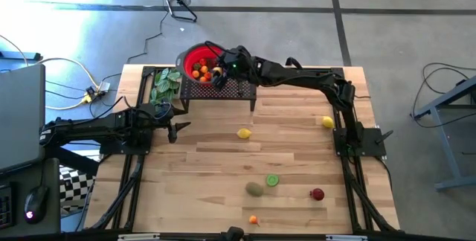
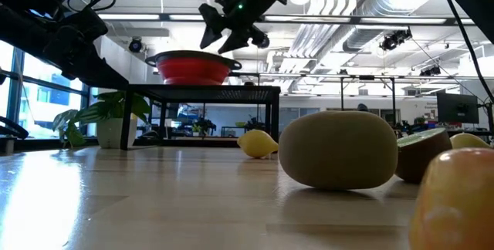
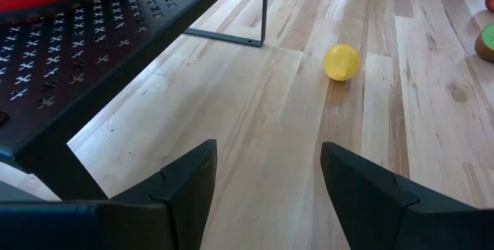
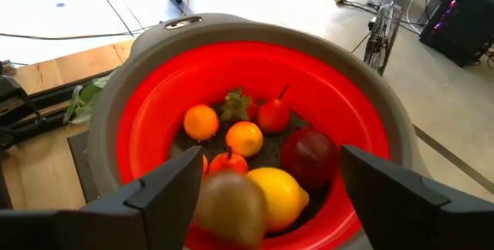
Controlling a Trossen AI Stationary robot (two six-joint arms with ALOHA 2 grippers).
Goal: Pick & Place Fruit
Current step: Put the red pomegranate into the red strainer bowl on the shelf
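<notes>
Dropping fruit into the red bowl, with my right tool over it.

From above, I see the right tool [image 1: 218, 70] over the bowl [image 1: 198, 61] on the black rack [image 1: 223, 89]; my left tool [image 1: 172, 128] waits beside the rack, nearest the lemon [image 1: 243, 132]. Another lemon [image 1: 327, 122], a kiwi half [image 1: 272, 181], a kiwi [image 1: 254, 189], a red piece [image 1: 317, 194] and an orange one [image 1: 253, 219] lie on the counter [image 1: 223, 166], well away. At counter height, the right tool hangs above the bowl's rim. Left wrist: fingers spread, nothing held, lemon ahead. Right wrist: fingers wide apart, and a brown kiwi [image 4: 229, 204] sits between them, seemingly just let go, above the fruit [image 4: 245, 138] in the bowl; here the contents are clearest.
</notes>
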